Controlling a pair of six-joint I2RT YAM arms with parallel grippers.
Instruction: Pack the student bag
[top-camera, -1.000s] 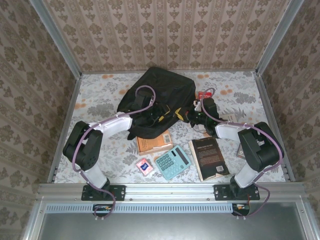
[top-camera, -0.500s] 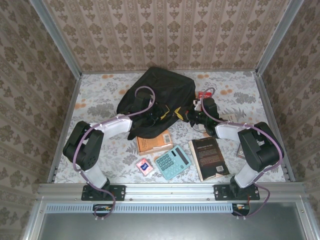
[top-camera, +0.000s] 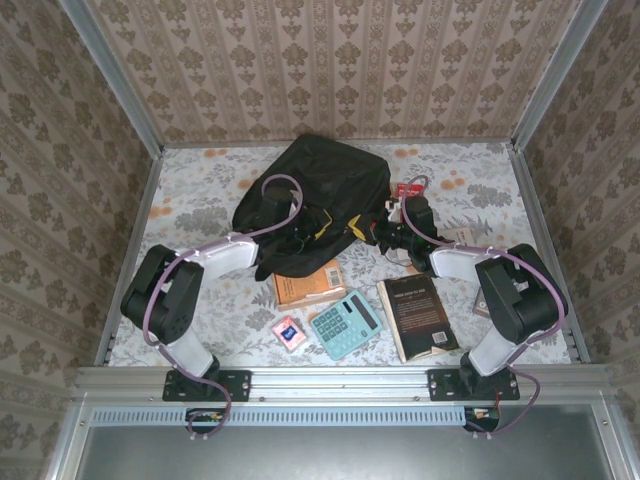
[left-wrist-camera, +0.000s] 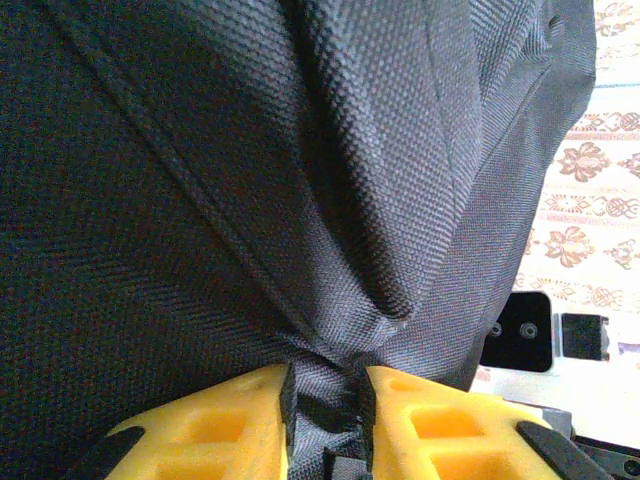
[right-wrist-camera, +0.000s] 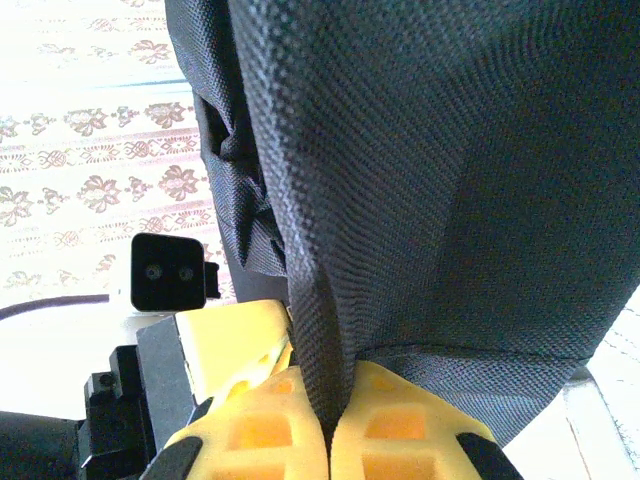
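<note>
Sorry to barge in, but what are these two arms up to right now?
Both arms are working on the student bag, which lies in the middle of the table. The left pincer is part open at its black fabric, and the right pincer pinches a fold. An orange book, a dark book, a teal calculator and a small pink item lie outside it, nearer the arm bases, not yet packed.

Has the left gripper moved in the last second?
Yes. The left gripper, part open at the student bag, shifted slightly left, away from the unmoved orange book.
</note>
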